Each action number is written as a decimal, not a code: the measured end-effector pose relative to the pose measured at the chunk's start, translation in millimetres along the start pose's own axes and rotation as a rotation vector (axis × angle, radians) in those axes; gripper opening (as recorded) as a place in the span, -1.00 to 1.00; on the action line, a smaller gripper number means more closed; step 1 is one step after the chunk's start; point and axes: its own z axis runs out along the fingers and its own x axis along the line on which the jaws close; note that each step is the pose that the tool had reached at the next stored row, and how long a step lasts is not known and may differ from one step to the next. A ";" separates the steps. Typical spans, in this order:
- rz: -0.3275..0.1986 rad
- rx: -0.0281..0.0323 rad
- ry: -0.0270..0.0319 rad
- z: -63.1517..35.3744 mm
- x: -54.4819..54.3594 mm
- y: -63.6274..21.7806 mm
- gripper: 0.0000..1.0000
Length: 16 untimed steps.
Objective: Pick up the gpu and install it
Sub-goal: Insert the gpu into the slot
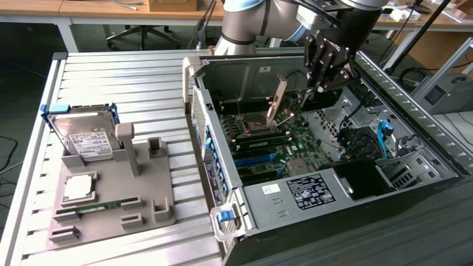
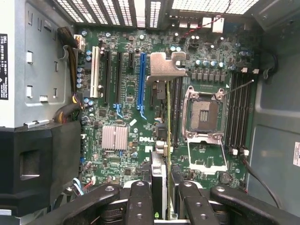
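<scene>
I have the gpu [image 2: 168, 126] clamped between my gripper [image 2: 165, 194] fingers, jaws part-way closed on its two flat faces. It hangs edge-on straight ahead of my fingertips, with its silvery bracket [image 2: 166, 64] at the far end from me. The pick-up is done, so I judge this the install step: I am inside the open computer case [image 1: 221, 160], hovering over the motherboard [image 2: 123, 101] with the card not yet seated. Directly beyond my fingers the card's edge runs along a gap between the long blue slot [image 2: 141, 79], just to one side, and the processor socket [image 2: 205, 112], a little further off on the other side. The black slots [image 2: 107, 77] and the white slot [image 2: 97, 70] lie past the blue one. I cannot tell which slot the card's edge is lined up with, nor how far it stands above the board. The next move, as I read it, calls for squaring the card's edge over its slot, setting the bracket against the case's rear wall, then pressing straight down without tilt.
</scene>
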 end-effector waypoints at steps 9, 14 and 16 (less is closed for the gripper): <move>0.000 -0.0002 0.0026 2.0 3.5 0.3 -0.47; 0.000 -0.0002 0.0035 2.9 4.6 0.3 -0.47; 0.000 -0.0003 0.0040 3.2 5.1 0.4 -0.47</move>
